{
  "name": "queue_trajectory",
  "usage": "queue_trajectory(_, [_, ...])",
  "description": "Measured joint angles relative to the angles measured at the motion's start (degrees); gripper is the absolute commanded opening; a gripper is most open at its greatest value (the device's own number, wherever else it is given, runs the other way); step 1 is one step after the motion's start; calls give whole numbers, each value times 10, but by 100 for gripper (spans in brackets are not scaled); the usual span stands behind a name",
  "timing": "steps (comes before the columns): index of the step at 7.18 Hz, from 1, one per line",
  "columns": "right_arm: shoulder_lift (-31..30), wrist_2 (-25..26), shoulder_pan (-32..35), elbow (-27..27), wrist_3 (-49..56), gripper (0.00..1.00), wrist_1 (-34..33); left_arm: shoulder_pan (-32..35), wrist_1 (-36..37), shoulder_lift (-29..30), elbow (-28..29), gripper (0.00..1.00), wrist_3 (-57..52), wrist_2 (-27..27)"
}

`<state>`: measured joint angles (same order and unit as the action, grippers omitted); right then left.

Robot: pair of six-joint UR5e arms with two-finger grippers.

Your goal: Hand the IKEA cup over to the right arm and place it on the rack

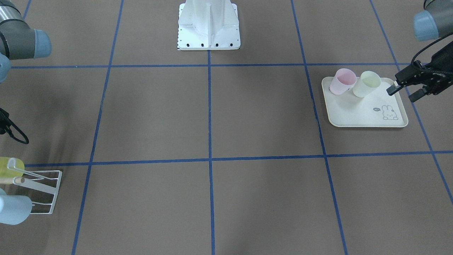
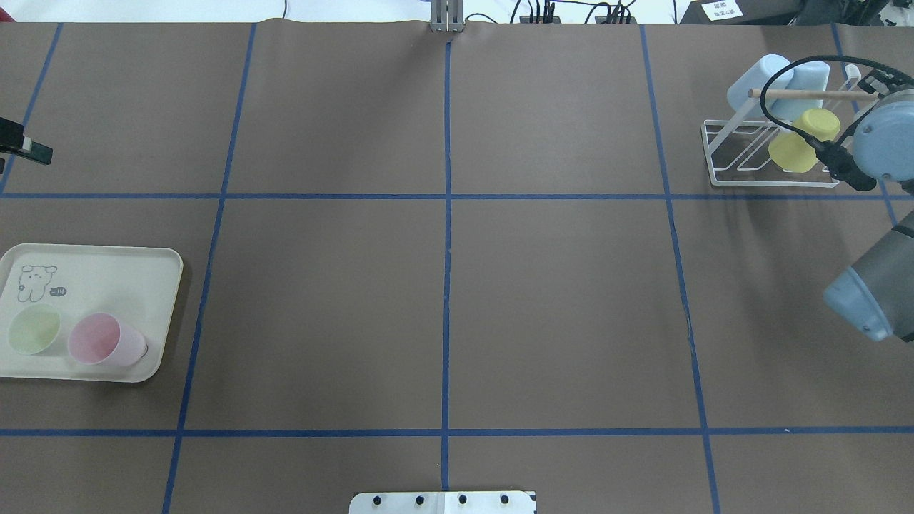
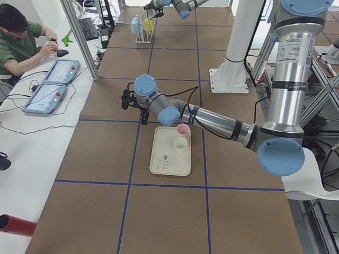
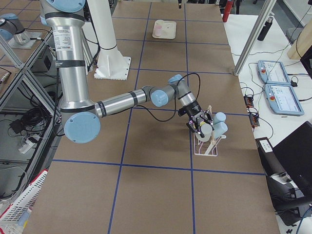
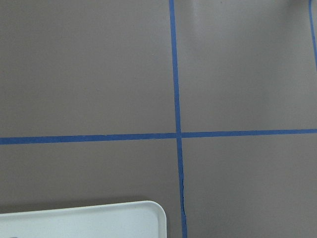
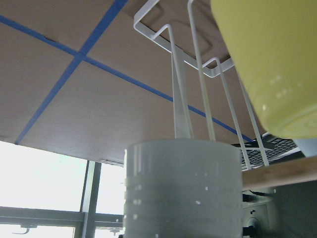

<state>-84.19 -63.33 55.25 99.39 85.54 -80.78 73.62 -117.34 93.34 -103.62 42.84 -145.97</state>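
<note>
IKEA cups wait on the robot's left: a pale green plastic cup (image 2: 33, 328) and a pale pink plastic cup (image 2: 106, 340) stand mouth-up, side by side, on a cream rectangular tray with a bunny drawing (image 2: 107, 275). The slim black left gripper (image 1: 401, 92) hangs near the green one, its fingers spread and empty. Across the brown table with blue tape lines (image 2: 443, 285), the small white wire rack with a wooden rod (image 2: 775, 184) carries two light-blue cups (image 2: 760, 80) and a yellow cup (image 2: 789, 151). The right gripper (image 4: 200, 123) sits right at the rack, pinching a cup. A pale cup (image 6: 183, 188) fills its wrist view.
</note>
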Motion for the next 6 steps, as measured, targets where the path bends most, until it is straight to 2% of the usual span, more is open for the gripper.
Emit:
queue_trajectory(3, [3, 3, -6, -9, 1, 42, 0, -1, 0, 2, 3, 100, 0, 1])
queue_trajectory(6, [4, 11, -16, -22, -1, 46, 0, -1, 0, 3, 4, 100, 0, 1])
